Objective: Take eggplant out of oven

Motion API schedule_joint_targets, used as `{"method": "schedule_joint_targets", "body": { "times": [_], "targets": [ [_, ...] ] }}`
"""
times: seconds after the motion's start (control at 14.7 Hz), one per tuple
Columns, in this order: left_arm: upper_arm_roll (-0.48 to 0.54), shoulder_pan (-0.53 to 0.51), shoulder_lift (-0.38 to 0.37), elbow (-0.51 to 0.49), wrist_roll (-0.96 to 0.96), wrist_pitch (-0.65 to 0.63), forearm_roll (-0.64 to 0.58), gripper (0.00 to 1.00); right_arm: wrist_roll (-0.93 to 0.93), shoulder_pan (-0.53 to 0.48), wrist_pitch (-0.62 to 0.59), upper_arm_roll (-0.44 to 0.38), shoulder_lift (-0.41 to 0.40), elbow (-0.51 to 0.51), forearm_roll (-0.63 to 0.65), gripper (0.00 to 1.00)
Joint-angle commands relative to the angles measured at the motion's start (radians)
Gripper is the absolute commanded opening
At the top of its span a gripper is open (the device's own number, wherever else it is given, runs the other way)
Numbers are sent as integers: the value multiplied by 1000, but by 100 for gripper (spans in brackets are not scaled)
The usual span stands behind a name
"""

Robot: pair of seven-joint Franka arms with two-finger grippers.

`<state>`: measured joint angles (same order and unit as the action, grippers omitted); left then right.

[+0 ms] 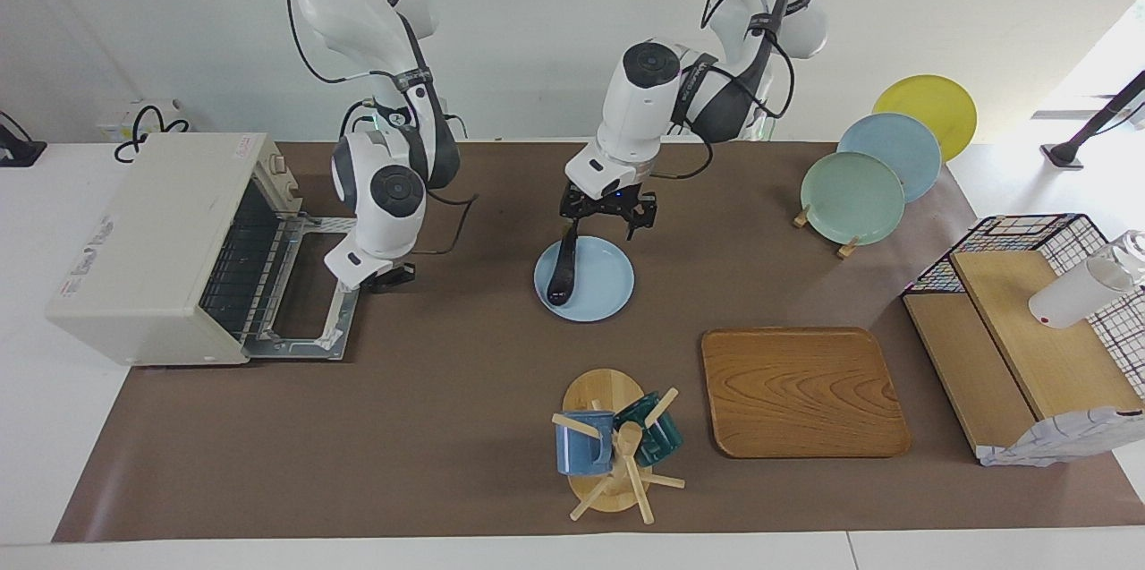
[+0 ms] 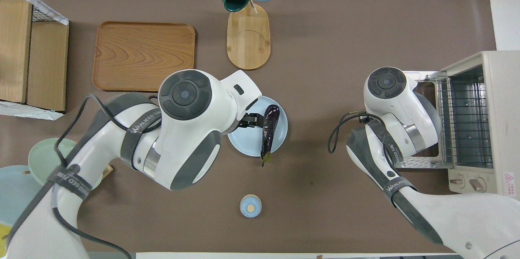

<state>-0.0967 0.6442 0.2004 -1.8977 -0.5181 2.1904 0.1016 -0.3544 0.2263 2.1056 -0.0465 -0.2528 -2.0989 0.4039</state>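
The dark purple eggplant (image 1: pixel 563 266) (image 2: pixel 269 133) lies on a light blue plate (image 1: pixel 605 285) (image 2: pixel 245 144) in the middle of the table, outside the oven. The cream oven (image 1: pixel 148 230) (image 2: pixel 497 88) stands at the right arm's end with its glass door (image 1: pixel 309 284) folded down and its wire rack bare. My left gripper (image 1: pixel 607 219) (image 2: pixel 250 121) hangs open just over the plate, beside the eggplant, with nothing between its fingers. My right gripper (image 1: pixel 391 277) is shut and holds nothing, low at the edge of the open door; the overhead view hides it under the wrist.
A wooden mug rack (image 1: pixel 613 445) with two mugs and a wooden tray (image 1: pixel 805 391) lie farther from the robots. A plate rack (image 1: pixel 854 194) and a wire basket shelf (image 1: pixel 1029 328) stand at the left arm's end. A small blue knob (image 2: pixel 250 205) sits nearer to the robots.
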Motion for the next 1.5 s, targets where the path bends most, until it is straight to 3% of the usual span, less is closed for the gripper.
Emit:
{"method": "schedule_joint_targets", "body": {
  "times": [0.0, 0.2, 0.41, 0.61, 0.95, 1.23, 1.43],
  "targets": [
    [17, 35, 72, -17, -19, 107, 17, 100, 31, -19, 2, 11, 32, -30, 36, 0],
    [17, 40, 149, -6, -22, 201, 40, 99, 104, -42, -24, 11, 55, -15, 46, 0],
    [17, 37, 154, -6, -20, 206, 41, 98, 225, -80, -93, 11, 124, 13, 46, 0],
    [17, 40, 166, -9, -20, 215, 43, 97, 346, -114, -217, 13, 161, 104, 30, 0],
    [17, 43, 166, -11, -20, 224, 67, 95, 477, -174, -269, 13, 251, 108, 27, 0],
    [17, 49, 168, -17, -20, 226, 69, 86, 532, -191, -331, 10, 329, 108, 7, 0],
    [17, 51, 166, -18, -22, 226, 69, 79, 598, -212, -380, 5, 386, 114, -95, 0]
  ]
}}
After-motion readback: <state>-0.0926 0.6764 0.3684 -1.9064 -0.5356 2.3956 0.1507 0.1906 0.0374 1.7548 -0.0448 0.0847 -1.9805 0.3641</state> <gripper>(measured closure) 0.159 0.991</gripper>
